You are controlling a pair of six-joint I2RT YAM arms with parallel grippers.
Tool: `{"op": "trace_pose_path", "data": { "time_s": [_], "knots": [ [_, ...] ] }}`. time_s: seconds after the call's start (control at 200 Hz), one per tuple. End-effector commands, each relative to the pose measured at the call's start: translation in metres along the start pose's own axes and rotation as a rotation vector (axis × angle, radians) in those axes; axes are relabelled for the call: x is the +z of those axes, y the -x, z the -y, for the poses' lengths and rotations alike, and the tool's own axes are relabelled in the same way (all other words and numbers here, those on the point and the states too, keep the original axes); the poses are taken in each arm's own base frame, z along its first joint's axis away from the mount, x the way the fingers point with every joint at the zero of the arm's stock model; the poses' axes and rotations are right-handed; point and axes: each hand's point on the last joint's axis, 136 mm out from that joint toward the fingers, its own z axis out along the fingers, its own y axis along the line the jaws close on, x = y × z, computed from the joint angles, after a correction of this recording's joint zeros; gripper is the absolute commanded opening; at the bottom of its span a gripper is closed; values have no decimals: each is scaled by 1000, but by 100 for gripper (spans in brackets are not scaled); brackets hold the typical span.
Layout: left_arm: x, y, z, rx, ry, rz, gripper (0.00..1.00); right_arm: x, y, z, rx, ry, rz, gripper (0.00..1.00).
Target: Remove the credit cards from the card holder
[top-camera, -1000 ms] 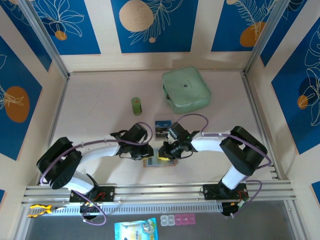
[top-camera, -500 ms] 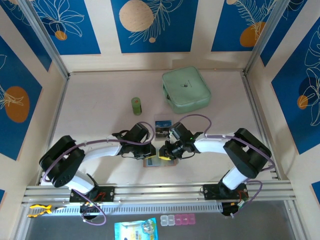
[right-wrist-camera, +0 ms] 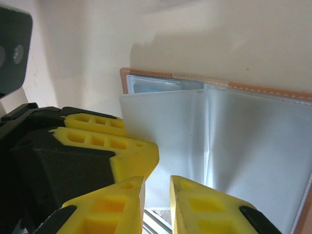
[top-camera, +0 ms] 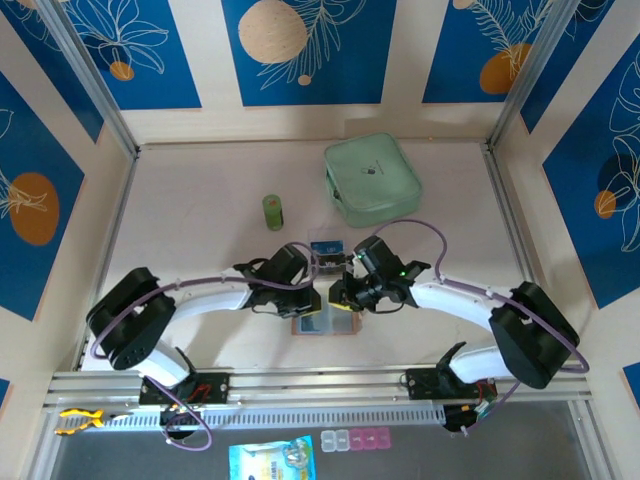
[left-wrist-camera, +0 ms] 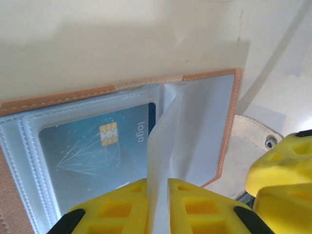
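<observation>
Left wrist view, L pincer (left-wrist-camera: 157, 195) part open around card holder (left-wrist-camera: 197, 122) sleeve, R pincer (right-wrist-camera: 157, 190) unclear

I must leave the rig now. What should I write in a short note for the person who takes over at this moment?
Left gripper: fingers part open around a clear sleeve page of the card holder, which stands upright.
Right gripper: low over the open holder, close beside the left one; fingers nearly together, grip unclear.
The holder lies open on the table, under the grippers.
Done: cards lie on the table just beyond the holder.
Left to do: a blue chip card sits in a pocket. Pull it out, then check the other pockets.
</observation>
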Motion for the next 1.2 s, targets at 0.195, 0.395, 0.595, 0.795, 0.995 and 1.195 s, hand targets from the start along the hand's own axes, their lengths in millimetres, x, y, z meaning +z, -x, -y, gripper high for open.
{"op": "trace_pose_path", "data": {
  "time_s": [0.195, 0.395, 0.595, 0.795, 0.995, 1.195],
  "knots": [
    [13, 2, 30, 38, -11, -48, 21, -26, -6, 26, 29, -39, 34, 23],
    [27, 0, 42, 60, -13, -78, 25, -42, -8, 46, 55, -78, 71, 27],
    [43, -3, 38, 54, -7, -110, 37, -51, -13, 59, 82, -83, 82, 34],
    [47, -3, 33, 46, 7, -113, 45, -46, -18, 67, 97, -91, 50, 40],
    [41, -1, 22, 45, 50, -95, 50, -44, -17, 65, 97, -78, 44, 41],
    [28, 4, 11, 36, 76, -60, 53, -47, -13, 59, 84, -71, 56, 42]
  ]
}}
